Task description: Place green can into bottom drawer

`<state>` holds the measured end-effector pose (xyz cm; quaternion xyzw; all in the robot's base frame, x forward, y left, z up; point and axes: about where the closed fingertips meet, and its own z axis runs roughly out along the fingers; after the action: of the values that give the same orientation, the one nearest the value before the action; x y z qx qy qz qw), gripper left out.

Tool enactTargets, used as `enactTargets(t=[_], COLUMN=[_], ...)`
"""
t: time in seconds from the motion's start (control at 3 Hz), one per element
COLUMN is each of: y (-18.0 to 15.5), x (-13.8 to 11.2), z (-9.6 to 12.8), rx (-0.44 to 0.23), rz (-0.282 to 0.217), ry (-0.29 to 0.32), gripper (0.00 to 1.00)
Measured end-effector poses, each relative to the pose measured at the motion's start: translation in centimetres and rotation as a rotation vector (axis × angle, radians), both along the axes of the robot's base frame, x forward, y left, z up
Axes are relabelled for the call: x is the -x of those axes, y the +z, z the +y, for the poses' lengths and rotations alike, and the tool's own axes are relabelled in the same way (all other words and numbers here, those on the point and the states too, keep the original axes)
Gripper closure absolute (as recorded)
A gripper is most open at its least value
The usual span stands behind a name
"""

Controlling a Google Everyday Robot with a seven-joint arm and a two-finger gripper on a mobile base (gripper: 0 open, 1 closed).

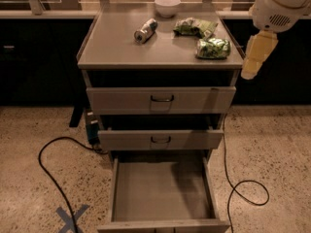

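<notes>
Small mottled green can lies ungrasped on the grey table; the broad grey metal bottom drawer stands open. Pale hand hangs beside the table, its grip wide open.

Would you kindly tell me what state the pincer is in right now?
Pincer: wide open; it hangs to the right of the cabinet top, apart from the green can.

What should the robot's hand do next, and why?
Probably move in over the green can. The hand hangs off the right edge of the cabinet, apart from the can lying on top, and the bottom drawer already stands open.
</notes>
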<state>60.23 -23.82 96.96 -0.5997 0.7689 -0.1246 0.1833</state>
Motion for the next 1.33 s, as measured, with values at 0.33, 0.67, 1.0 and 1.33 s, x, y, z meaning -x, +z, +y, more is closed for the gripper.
enactTargets(t=[0.33, 0.67, 1.0, 1.33], y=[-1.8, -1.8, -1.2, -0.3], x=[-4.5, -4.5, -7.3, -9.7], z=[-0.3, -0.3, -0.3, 0.0], rx=[-0.008, -0.008, 0.018, 0.028], rz=[0.014, 0.014, -0.053, -0.112], ry=[-0.016, -0.016, -0.005, 0.02], gripper=[0.0, 0.0, 0.0, 0.0])
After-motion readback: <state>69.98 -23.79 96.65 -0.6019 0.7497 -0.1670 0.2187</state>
